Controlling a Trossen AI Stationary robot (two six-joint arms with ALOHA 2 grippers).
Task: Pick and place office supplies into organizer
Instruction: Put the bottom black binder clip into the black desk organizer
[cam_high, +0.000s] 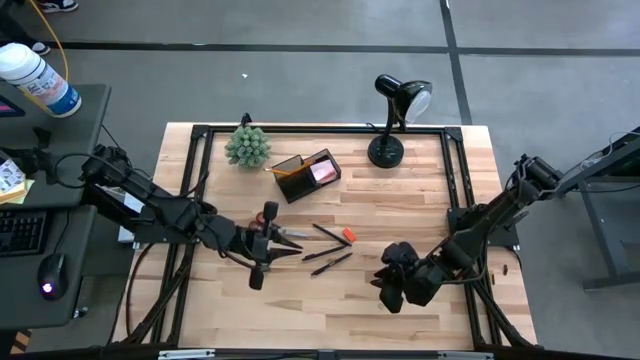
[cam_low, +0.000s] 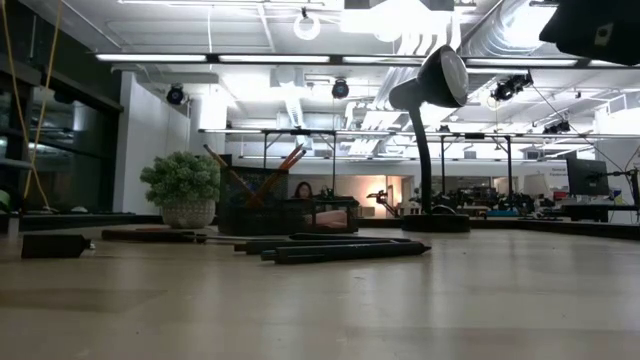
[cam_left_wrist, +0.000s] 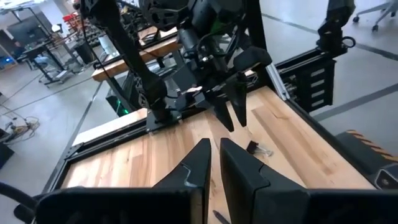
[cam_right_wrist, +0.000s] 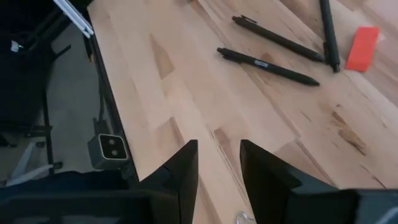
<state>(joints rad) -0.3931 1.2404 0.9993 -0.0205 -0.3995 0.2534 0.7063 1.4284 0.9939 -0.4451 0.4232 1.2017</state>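
The black organizer stands at the table's far middle, with orange pencils and a pink sticky-note pad in it. Three black pens and a red eraser lie flat on the wood mid-table. The right wrist view also shows the pens and the eraser. Red-handled scissors lie by my left gripper. That gripper hovers shut, with nothing seen between its fingers. My right gripper hovers open at the near right, its fingers over bare wood.
A black desk lamp stands at the far right and a small green plant at the far left. A black frame runs round the table. A tiny black clip lies near the right side. Bare wood lies along the near edge.
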